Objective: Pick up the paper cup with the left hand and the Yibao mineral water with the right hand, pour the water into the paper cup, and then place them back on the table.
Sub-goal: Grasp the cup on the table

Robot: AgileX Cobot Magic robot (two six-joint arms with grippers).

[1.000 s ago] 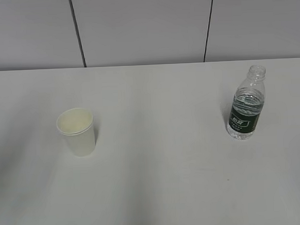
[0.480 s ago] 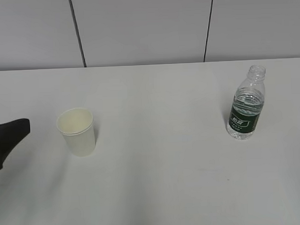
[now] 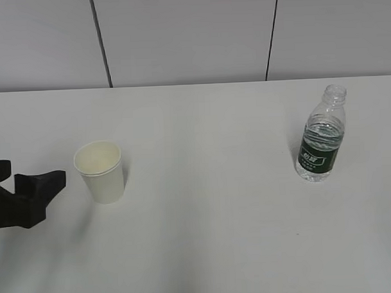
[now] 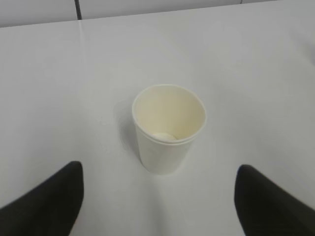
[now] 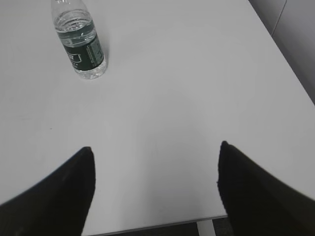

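Observation:
The paper cup (image 3: pixel 100 170) stands upright and empty on the white table (image 3: pixel 205 242), left of centre. My left gripper (image 3: pixel 32 175) is open at the left edge, just left of the cup and not touching it. In the left wrist view the cup (image 4: pixel 167 130) stands ahead, centred between the spread black fingers (image 4: pixel 56 199) of the left gripper (image 4: pixel 158 178). The uncapped Yibao bottle (image 3: pixel 320 139), partly filled with water, stands upright at the right. In the right wrist view the bottle (image 5: pixel 81 49) is far ahead to the left; my right gripper (image 5: pixel 155 150) is open and empty.
A grey panelled wall (image 3: pixel 185 37) rises behind the table's far edge. The right wrist view shows the table's near edge (image 5: pixel 147 225) just under the right gripper and its right edge (image 5: pixel 290 69). The right arm is out of the exterior view.
My left gripper has come into the exterior view from the left edge and moved right, toward the cup. The cup and bottle have not moved.

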